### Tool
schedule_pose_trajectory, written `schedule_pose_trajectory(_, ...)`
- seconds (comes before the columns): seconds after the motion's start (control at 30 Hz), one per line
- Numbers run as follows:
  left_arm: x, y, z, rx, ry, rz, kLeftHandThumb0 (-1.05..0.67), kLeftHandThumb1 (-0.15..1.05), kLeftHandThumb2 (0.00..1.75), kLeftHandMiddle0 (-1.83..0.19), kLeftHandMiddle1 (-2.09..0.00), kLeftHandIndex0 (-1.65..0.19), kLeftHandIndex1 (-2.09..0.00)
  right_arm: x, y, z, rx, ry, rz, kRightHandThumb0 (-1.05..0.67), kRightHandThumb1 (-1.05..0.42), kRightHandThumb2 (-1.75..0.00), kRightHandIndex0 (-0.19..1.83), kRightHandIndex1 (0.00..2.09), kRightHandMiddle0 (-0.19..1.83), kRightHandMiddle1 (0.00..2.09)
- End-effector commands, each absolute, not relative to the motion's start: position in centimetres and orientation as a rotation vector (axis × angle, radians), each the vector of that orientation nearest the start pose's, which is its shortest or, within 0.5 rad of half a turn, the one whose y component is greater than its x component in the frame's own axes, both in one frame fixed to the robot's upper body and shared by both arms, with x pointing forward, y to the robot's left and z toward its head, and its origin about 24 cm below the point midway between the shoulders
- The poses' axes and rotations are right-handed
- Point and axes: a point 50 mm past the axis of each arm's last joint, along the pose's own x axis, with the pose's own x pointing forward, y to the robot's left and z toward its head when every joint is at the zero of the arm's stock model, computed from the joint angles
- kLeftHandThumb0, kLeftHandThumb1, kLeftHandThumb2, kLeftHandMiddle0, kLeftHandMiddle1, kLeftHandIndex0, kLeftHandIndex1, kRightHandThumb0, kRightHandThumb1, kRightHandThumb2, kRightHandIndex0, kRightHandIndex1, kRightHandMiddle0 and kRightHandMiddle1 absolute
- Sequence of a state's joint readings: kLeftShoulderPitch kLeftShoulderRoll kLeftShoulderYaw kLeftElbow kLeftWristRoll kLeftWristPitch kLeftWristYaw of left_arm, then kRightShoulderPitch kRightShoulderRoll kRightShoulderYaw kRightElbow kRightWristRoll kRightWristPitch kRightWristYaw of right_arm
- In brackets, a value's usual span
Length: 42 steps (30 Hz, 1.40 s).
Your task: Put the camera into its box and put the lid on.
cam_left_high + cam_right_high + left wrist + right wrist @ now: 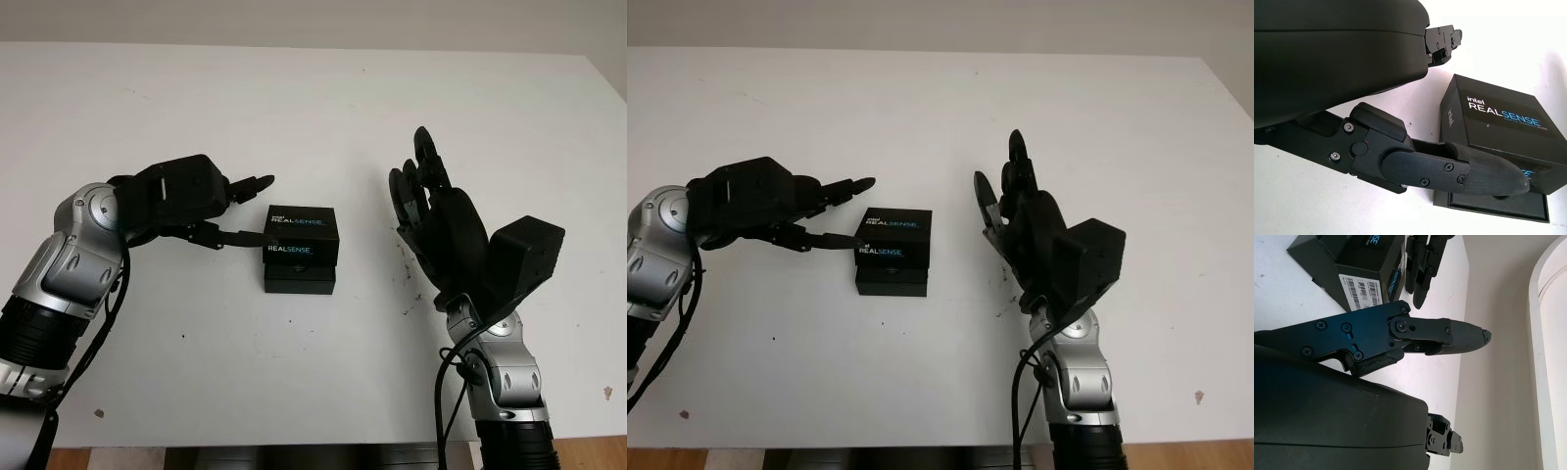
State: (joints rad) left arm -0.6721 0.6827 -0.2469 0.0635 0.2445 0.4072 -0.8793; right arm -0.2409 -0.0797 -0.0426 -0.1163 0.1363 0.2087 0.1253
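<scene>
The box sits mid-desk, and everything else is placed relative to it. The lid, w/ REALSENSE printed on top and front, rests on the box but shoved toward the far side, not seated square, so a strip of the black base sticks out at the near edge. The camera itself can't be seen; prob. already inside under the lid, but that's a guess.

The left robot hand is just beside the box on its left side. One finger reaches along the near-left corner, its tip touching or nearly touching the lid's front face where it meets the base; the other fingers sit over the far-left corner. The hand holds nothing and its fingers bracket that side w/o closing on it. That placement looks meant to nudge or square the lid over the base, or to steady the box.

The right robot hand is well apart from the box on the right, raised off the desk, palm facing the box, empty. It prob. waits as a backstop so the box doesn't slide when the lid is pushed.

Judgement: late stage, since the lid is on but misaligned and needs aligning and pressing down. The risk is pushing the whole box instead of the lid alone.
</scene>
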Motion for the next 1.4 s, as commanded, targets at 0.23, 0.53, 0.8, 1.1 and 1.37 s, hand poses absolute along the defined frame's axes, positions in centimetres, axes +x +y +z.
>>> schedule_pose_trajectory(0.23,32.8,17.0,16.3,0.952,0.181,-0.711,-1.0,1.0,0.07,0.13,-0.04,0.17,-0.04,29.2,-14.8,11.4,0.048,-0.152,0.166,-0.61,-1.05,-0.41,-0.15,0.06,-0.11,0.06)
schedule_pose_trajectory(0.53,32.5,16.7,16.1,1.061,0.143,-0.763,-0.99,0.96,0.05,0.09,-0.06,0.16,-0.05,29.2,-14.8,11.5,0.04,-0.162,0.171,-0.59,-1.05,-0.42,-0.15,0.06,-0.11,0.05)
schedule_pose_trajectory(0.8,32.6,16.7,16.1,1.079,0.166,-0.778,-0.96,0.95,0.05,0.13,-0.05,0.16,-0.05,29.2,-14.8,11.4,0.042,-0.162,0.174,-0.57,-1.05,-0.43,-0.15,0.05,-0.12,0.05)
schedule_pose_trajectory(1.1,32.8,16.7,15.6,0.985,0.164,-0.744,-0.93,0.93,0.05,0.0,-0.11,0.1,-0.08,29.2,-14.9,11.3,0.043,-0.153,0.162,-0.6,-1.05,-0.41,-0.14,0.06,-0.11,0.06)
schedule_pose_trajectory(1.37,32.8,16.6,15.6,0.97,0.156,-0.692,-0.88,1.04,0.11,0.01,-0.6,-0.04,-0.21,29.1,-14.9,11.3,0.057,-0.141,0.154,-0.6,-1.05,-0.39,-0.14,0.06,-0.1,0.06)
